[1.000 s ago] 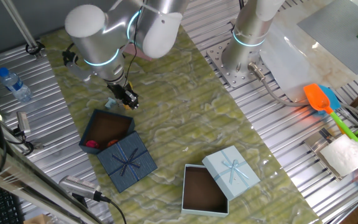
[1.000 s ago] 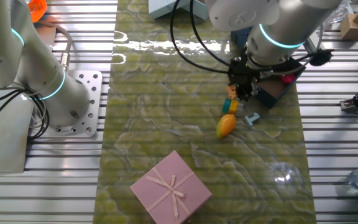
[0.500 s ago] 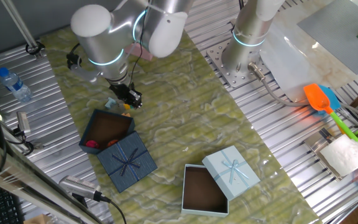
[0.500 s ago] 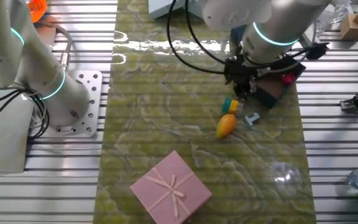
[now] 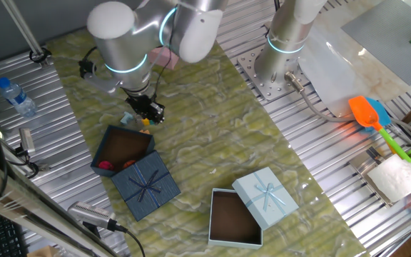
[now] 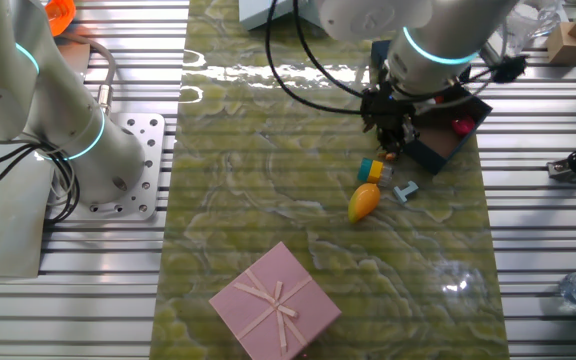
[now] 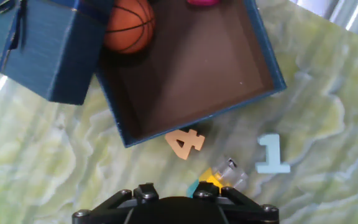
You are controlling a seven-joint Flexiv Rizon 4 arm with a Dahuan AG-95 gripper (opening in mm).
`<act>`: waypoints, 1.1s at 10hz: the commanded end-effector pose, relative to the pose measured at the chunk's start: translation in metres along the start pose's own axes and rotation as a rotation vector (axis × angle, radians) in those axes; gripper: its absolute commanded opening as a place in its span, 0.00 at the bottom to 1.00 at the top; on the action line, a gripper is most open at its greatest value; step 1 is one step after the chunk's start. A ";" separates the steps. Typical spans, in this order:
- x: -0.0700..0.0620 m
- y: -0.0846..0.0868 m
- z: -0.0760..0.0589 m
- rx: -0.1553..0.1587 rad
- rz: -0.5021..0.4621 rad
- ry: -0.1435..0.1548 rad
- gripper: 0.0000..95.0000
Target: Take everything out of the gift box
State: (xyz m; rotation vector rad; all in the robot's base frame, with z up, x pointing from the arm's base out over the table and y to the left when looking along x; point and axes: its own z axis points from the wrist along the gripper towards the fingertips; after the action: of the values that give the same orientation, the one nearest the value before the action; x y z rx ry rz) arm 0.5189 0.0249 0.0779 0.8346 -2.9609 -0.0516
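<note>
We see the navy gift box (image 5: 123, 149) open on the green counter (image 5: 212, 153), its lid (image 5: 147, 185) leaning over one corner. Still inside: a small orange basketball (image 7: 129, 25) tucked against the lid, and a pink/red toy (image 7: 201, 2) by the far wall. Already out on the counter just beside the box wall: an orange number 4 (image 7: 185, 142), a light blue number 1 (image 7: 270, 154), a yellow-and-teal piece (image 6: 370, 170) and an orange-yellow mango-like toy (image 6: 363, 201).

The tool (image 6: 392, 140) hangs above the outside pieces at the box edge. It is partly open — the fingertips are visible at the bottom of the hand view.

Handling, as we judge it: the toys look light, stiff and plastic. The ball is round and smooth, so it could roll or squirt out of a pinch — best taken across its middle, from the side away from the lid. The pink toy is mostly cropped; its shape is unclear. The box looks like thin cardboard and may slide if nudged.

The hand view shows the box interior and the digit shapes. One fixed view shows the lid bow plus a light blue box (image 5: 245, 205). The other fixed view alone shows the mango toy and a pink box (image 6: 275, 301).
</note>
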 end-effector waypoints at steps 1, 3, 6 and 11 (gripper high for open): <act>-0.008 -0.005 -0.009 0.002 -0.044 -0.012 0.40; -0.022 -0.011 -0.025 0.009 -0.095 -0.028 0.40; -0.029 -0.024 -0.035 0.016 -0.174 -0.091 0.40; -0.045 -0.044 -0.031 0.027 -0.305 -0.187 0.40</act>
State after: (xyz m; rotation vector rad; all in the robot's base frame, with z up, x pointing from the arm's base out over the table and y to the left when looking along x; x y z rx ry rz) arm 0.5778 0.0104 0.1040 1.3123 -2.9784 -0.1162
